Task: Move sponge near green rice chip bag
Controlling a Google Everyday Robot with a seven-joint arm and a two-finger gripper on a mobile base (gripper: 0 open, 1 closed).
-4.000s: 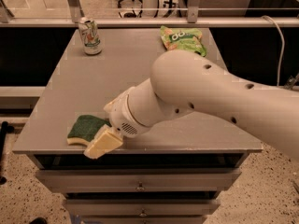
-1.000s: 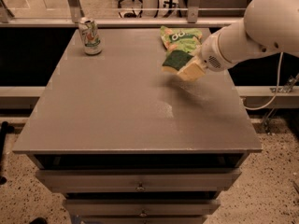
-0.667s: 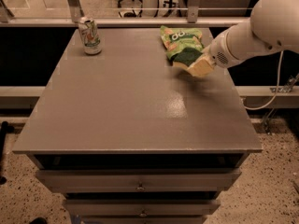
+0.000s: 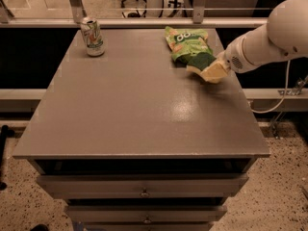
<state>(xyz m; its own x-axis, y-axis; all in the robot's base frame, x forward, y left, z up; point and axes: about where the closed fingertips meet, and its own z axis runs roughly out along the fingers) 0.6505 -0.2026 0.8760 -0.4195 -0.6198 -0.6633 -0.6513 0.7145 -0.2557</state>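
The sponge [image 4: 198, 61], dark green on top with a pale foam edge, is at the table's back right, right against the lower edge of the green rice chip bag [image 4: 185, 41]. My gripper [image 4: 210, 71] comes in from the right on a white arm and is at the sponge's right end. Its pale yellow fingers [image 4: 215, 72] show just right of the green pad. The sponge is low, at or just above the tabletop. The bag lies flat near the back edge.
A white-and-green drink can [image 4: 92, 36] stands upright at the back left. The grey table [image 4: 134, 114] has drawers under its front edge. A railing and glass run behind it. A cable hangs off to the right.
My gripper has carried the sponge from the front left of the table to the back right. Over the last second it moved slightly right and down, beside the bag.
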